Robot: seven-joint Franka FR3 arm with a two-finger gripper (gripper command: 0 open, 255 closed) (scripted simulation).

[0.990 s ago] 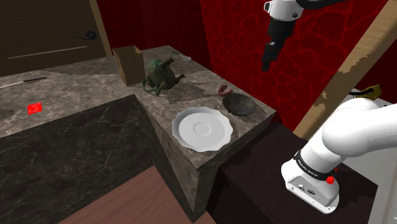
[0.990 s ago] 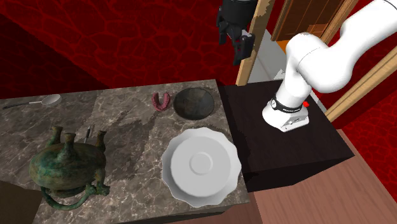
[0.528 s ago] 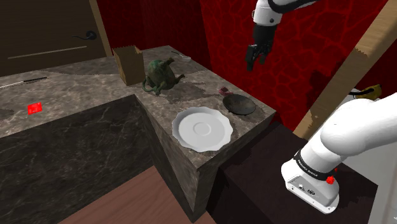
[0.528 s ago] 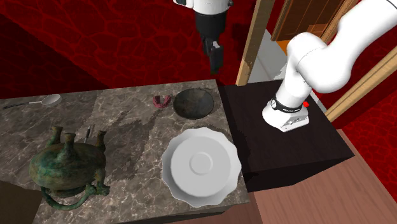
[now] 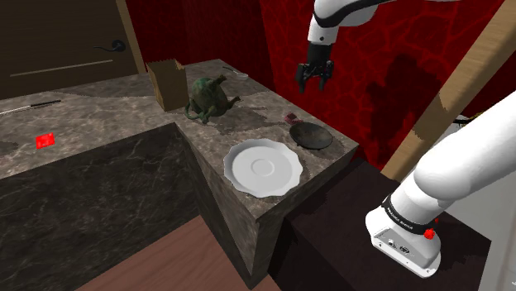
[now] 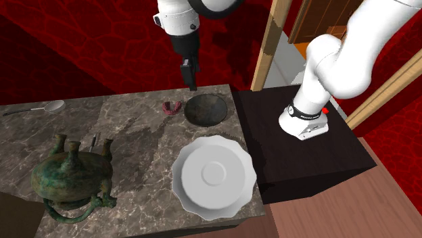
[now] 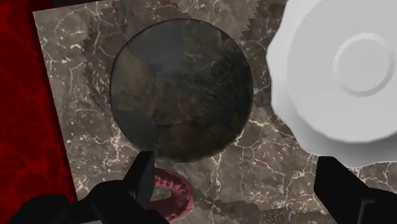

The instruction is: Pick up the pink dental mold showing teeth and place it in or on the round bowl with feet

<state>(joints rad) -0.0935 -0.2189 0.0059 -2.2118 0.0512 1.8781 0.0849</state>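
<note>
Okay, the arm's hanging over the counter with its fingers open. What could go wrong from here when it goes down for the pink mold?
1. In the wrist view the mold sits next to one finger, not midway in the open tool. A straight descent might land that finger on the mold.
2. The mold lies close beside the dark bowl, so a finger could knock the bowl's rim.

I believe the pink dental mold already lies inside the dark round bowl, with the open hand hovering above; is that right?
Not quite: the second exterior view shows the pink dental mold on the counter beside the dark round bowl, not inside it. The open hand does hover above.
</note>
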